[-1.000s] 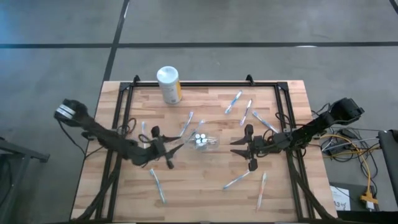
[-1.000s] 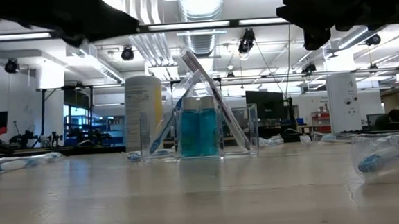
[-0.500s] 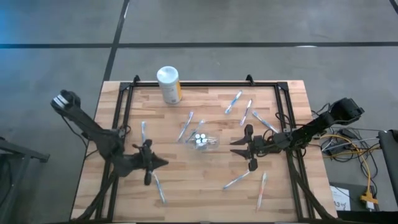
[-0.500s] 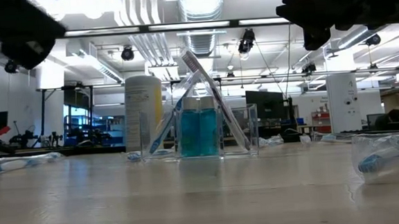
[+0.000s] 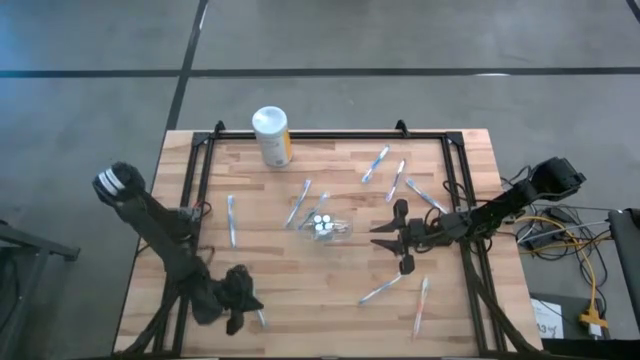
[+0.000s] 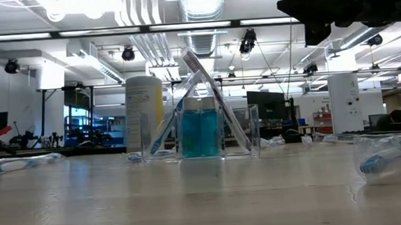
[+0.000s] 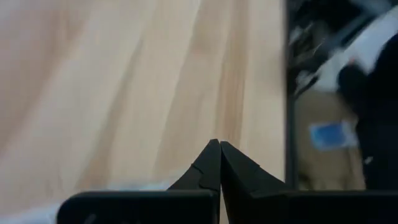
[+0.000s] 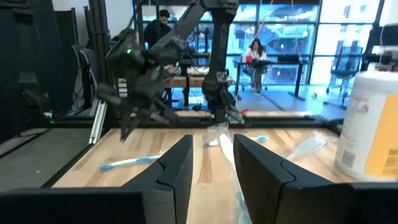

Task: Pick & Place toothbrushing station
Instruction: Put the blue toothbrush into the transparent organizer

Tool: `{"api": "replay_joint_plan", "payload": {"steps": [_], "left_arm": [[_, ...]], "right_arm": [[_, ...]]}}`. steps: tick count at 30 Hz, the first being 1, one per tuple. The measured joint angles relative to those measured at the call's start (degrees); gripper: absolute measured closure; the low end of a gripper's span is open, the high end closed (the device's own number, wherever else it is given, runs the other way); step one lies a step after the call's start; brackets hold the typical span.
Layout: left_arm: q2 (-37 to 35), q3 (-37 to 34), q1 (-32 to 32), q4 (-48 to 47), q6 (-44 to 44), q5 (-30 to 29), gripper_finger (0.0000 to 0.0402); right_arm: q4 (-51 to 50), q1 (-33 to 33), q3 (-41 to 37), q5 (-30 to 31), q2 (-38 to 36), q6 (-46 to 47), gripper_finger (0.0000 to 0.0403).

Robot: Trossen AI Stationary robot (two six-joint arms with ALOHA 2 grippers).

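Having swung from cup [image 5: 325, 227] to table's [image 5: 330, 290] near-left edge, left gripper [image 5: 237, 300], fingers pressed together.

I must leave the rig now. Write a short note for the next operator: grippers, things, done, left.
Left gripper: shut, empty, at the table's near-left part, over a toothbrush.
Right gripper: open, empty, right of the clear cup.
Done: cup holds teal tubes and two toothbrushes.
Left: loose toothbrushes lie scattered on the table. The white canister stands at the far edge.
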Motion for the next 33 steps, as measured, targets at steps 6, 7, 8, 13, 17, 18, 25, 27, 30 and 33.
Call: {"api": "replay_joint_plan", "payload": {"steps": [6,7,8,13,17,18,25,27,30,33], "left_arm": [[9.72,11.71,-0.59,-26.13,-13.97,8.42,0.0398],[10.69,13.47,-0.61,-29.95,-15.47,9.61,0.0398],[11.62,15.22,-0.61,-33.62,-16.30,10.91,0.0398],[13.09,19.05,-0.39,-45.77,-20.61,9.16,0.0398],[13.11,17.64,0.89,-49.81,-25.20,8.89,0.0398],[13.11,16.93,1.27,-49.90,-25.70,9.08,0.0398],[13.13,13.10,4.37,-48.71,-25.51,7.27,0.0399],[13.13,12.41,5.59,-48.55,-25.00,6.09,0.0399],[12.96,11.73,7.86,-48.20,-22.39,6.06,0.0399],[12.82,11.31,10.48,-47.49,-18.01,6.32,0.0399]], "right_arm": [[1.01,0.00,0.00,0.02,-0.07,-1.80,0.0301],[1.03,0.00,0.00,0.02,-0.09,-1.80,0.0302],[1.01,0.00,0.01,0.02,-0.12,-1.97,0.0302],[1.48,0.00,0.02,0.03,-0.17,-2.23,0.0303],[1.69,0.00,0.02,0.04,-0.17,-2.12,0.0303],[1.69,0.00,0.02,0.04,-0.17,-1.95,0.0303],[1.73,0.00,0.02,0.04,-0.17,-1.28,0.0303],[1.72,0.00,0.02,0.04,-0.17,-1.26,0.0303],[1.73,0.00,0.02,0.04,-0.17,-1.14,0.0303],[1.76,0.00,0.02,0.04,-0.18,-1.11,0.0303]]}}
